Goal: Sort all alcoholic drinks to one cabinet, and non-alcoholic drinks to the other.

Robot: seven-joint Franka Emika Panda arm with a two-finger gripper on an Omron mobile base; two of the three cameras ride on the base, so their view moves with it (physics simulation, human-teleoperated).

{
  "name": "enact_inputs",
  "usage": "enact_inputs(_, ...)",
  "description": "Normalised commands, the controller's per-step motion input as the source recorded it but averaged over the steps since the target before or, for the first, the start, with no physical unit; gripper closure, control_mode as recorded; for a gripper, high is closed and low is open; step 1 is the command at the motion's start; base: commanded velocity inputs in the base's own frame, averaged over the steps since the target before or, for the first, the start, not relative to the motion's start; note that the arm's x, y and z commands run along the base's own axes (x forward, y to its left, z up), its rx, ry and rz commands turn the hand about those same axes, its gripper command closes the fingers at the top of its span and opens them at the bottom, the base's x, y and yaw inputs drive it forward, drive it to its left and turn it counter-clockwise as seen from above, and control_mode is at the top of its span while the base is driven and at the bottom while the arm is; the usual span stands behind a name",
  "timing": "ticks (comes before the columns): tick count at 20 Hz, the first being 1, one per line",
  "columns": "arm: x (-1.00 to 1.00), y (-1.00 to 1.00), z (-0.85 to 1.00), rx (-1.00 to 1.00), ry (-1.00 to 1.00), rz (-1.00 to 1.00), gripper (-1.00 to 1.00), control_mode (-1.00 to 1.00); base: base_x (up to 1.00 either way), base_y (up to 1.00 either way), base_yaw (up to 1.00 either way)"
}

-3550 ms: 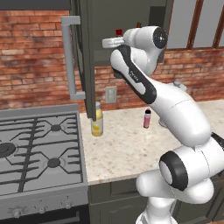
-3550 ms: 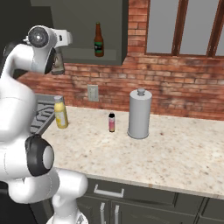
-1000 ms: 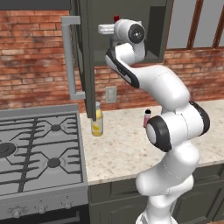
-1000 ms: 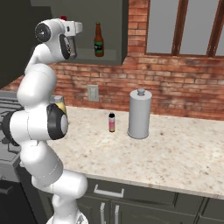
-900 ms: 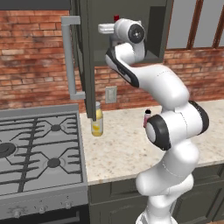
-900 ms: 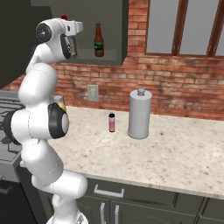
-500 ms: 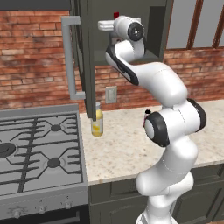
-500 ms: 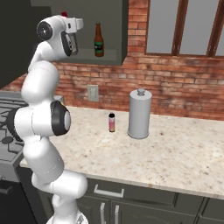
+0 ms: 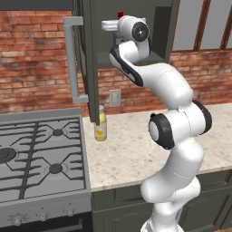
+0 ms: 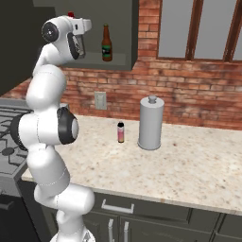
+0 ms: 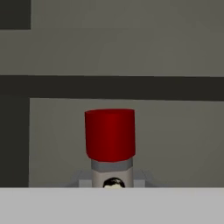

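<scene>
The arm reaches up into the open wall cabinet (image 9: 127,41), whose door stands swung out to the left with its long pale bar handle (image 9: 71,59) facing the room. In the hand view the gripper (image 11: 113,183) is closed on the grey bottle (image 11: 111,168): the red cap (image 11: 110,134) and the grey neck below it rise straight from between the fingertips, with the cabinet's grey back wall and a dark horizontal band behind. In the left base view the red cap (image 9: 120,14) peeks out just above the hand, high inside the cabinet; in the right base view it shows (image 10: 71,14) on top of the hand in the same way.

The brown beer bottle (image 10: 107,44) stands upright on the cabinet's inner shelf (image 10: 118,62), to the right of the hand and apart from it.

On the speckled worktop (image 10: 179,165), the tall yellow bottle (image 9: 100,124) stands at the left end, just right of the stove (image 9: 36,154) and below the open door's edge, below and to the left of a wall socket (image 9: 114,98). The small pink bottle (image 10: 120,132) with its black cap stands upright further right, just left of a tall grey canister (image 10: 151,123) with a knobbed lid; the two are close but not touching. A brick wall runs behind them, with windows at the upper right.
</scene>
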Motion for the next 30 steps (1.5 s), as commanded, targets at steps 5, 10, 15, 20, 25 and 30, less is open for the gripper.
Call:
enact_inputs(5,0.28,-0.11,0.00,0.01,0.00,0.00,1.00,-1.00,0.00,0.00,0.00)
enact_inputs(10,0.23,-0.10,0.00,0.02,0.00,0.00,1.00,-1.00,0.00,0.00,0.00)
enact_inputs(15,0.11,-0.08,-0.07,0.02,0.00,0.00,1.00,-1.00,0.00,0.00,0.00)
enact_inputs(20,0.21,-0.10,-0.14,0.02,0.00,0.00,1.00,-1.00,0.00,0.00,0.00)
enact_inputs(25,0.24,-0.07,-0.15,0.02,0.00,0.00,1.00,-1.00,0.00,0.00,0.00)
enact_inputs(30,0.18,-0.02,-0.15,0.02,0.00,0.00,1.00,-1.00,0.00,0.00,0.00)
